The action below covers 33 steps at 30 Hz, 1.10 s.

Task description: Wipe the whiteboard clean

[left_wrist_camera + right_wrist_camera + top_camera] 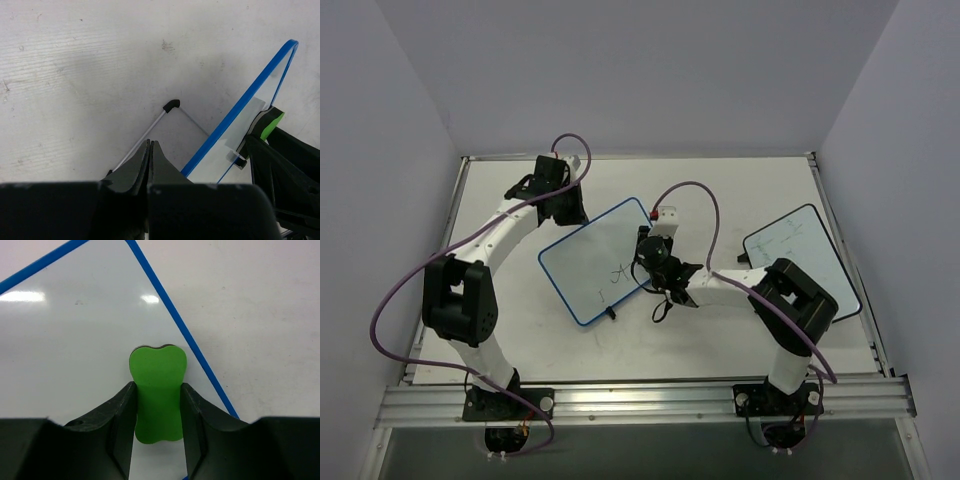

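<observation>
On whiteboard (592,258): right tool (157,402) clamps green eraser (158,365) | left tool (151,146) closed, empty | black-framed board (796,236) far right

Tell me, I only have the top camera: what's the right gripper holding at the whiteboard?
Observer: A green eraser, pinched in the right gripper.
Operator: Where on the board?
Observer: Its tip lies over the whiteboard, just inside the blue edge.
Operator: And the left gripper?
Observer: The left gripper is shut, behind the board by its wire stand. Whether it pinches the wire, I can't tell.
</observation>
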Motion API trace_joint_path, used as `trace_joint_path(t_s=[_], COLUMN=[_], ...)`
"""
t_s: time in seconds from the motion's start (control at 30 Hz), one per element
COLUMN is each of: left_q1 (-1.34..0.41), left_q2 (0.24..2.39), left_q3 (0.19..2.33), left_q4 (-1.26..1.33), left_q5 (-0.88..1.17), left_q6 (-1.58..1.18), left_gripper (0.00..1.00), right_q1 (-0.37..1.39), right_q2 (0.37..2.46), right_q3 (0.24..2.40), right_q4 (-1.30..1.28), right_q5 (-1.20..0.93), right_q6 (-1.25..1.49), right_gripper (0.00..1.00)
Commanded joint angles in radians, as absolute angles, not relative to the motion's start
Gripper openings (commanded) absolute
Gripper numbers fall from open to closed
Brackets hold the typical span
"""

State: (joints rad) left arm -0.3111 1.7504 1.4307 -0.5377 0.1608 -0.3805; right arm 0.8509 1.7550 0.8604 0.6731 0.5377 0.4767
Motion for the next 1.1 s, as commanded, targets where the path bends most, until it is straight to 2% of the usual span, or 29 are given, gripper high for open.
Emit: trace_joint_path(t_s=[0.0, 0.17, 0.43, 1.07], left_q1=[-0.327, -0.327, -0.328, -0.328], left_q2=[1.741, 1.735, 1.732, 1.732], left_q3=[1.427, 1.425, 1.425, 1.422], left_q4=[-0.555, -0.555, -0.558, -0.558], left_q5=[0.187, 0.186, 0.186, 0.187], left_q6=[-0.373, -0.370, -0.365, -0.362], left_gripper=[0.02, 0.02, 0.02, 0.02], right_q1=[0.911, 0.991, 0.997, 0.851], right_q2=[1.830, 1.900, 1.921, 1.804], right_q3=[0.946, 1.046, 1.091, 0.891], right_q4=[0.603, 0.580, 0.557, 0.600], right_q5=[0.523, 0.540, 0.537, 0.503], right_q6=[0.463, 0.440, 0.440, 0.482], right_gripper=[0.00, 0.00, 0.00, 0.00])
